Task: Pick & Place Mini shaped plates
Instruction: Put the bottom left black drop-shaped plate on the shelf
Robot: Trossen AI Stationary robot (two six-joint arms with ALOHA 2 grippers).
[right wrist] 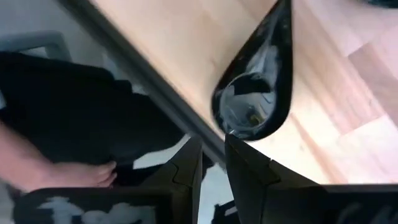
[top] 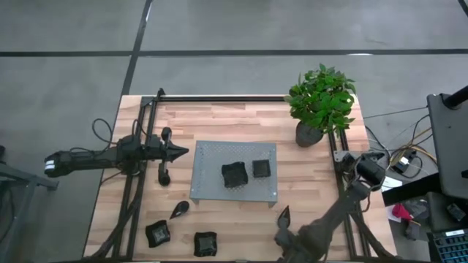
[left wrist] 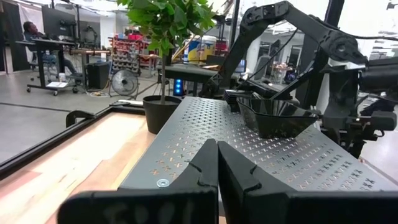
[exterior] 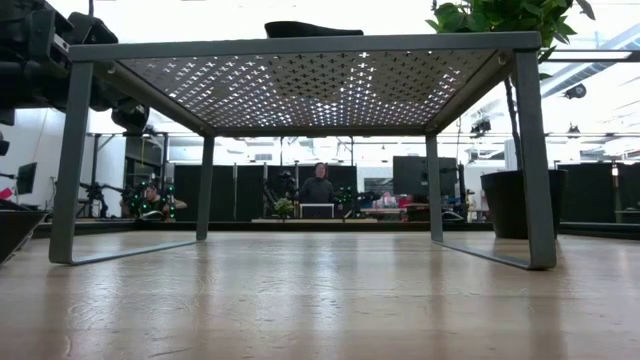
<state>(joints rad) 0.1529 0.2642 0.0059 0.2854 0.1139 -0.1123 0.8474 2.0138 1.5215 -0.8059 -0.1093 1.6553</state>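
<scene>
While our left gripper [top: 184, 152] waits closed beside the tray [top: 212, 157], our right gripper's [right wrist: 211, 163] jaws are still above the teardrop plate's [right wrist: 260, 87] rim near the surface's [top: 307, 183] front edge; we should lift level and avoid the two plates [top: 234, 174] already there.

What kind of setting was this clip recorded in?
Most likely a robotics lab or workshop. A light wooden table sits on a bare grey floor, more dark robot arms stand beyond the grey perforated metal tray, and a person works at a desk in the open room behind.
</scene>
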